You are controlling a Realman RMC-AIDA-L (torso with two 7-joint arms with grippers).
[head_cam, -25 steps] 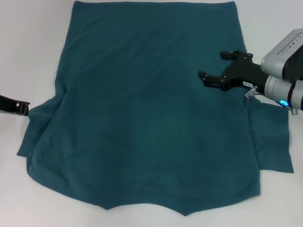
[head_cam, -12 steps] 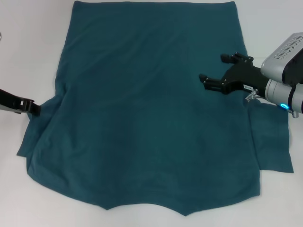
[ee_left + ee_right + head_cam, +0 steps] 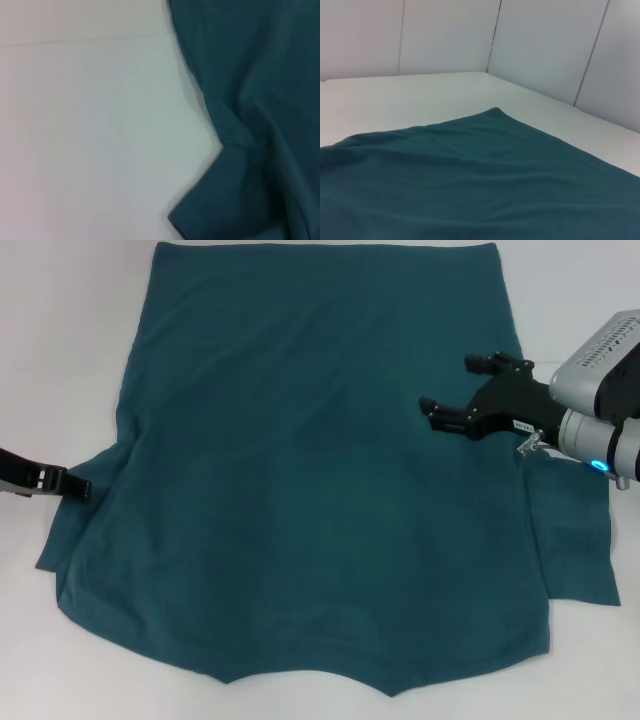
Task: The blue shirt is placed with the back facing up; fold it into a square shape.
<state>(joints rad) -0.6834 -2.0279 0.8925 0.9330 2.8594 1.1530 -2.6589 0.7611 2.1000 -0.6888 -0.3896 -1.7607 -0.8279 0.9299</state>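
Fingers of the right gripper (image 3: 462, 386) stand apart over the right side of the shirt (image 3: 320, 460), clamped on nothing, much as half a second ago. Largest of all is the white tabletop (image 3: 60, 340), and the shirt covers most of it: spread flat, plain side up, straight hem toward the far edge, one sleeve reaching toward the left edge and the other toward the right edge, below the right arm. The left wrist view shows the sleeve (image 3: 235, 200) lying rumpled on the tabletop (image 3: 90, 125). Smallest is the left gripper (image 3: 62, 483), low at the left edge with its tip at the sleeve's edge; since half a second ago it has slid slightly nearer and further onto the cloth. Whether its fingers are apart or together I cannot tell.
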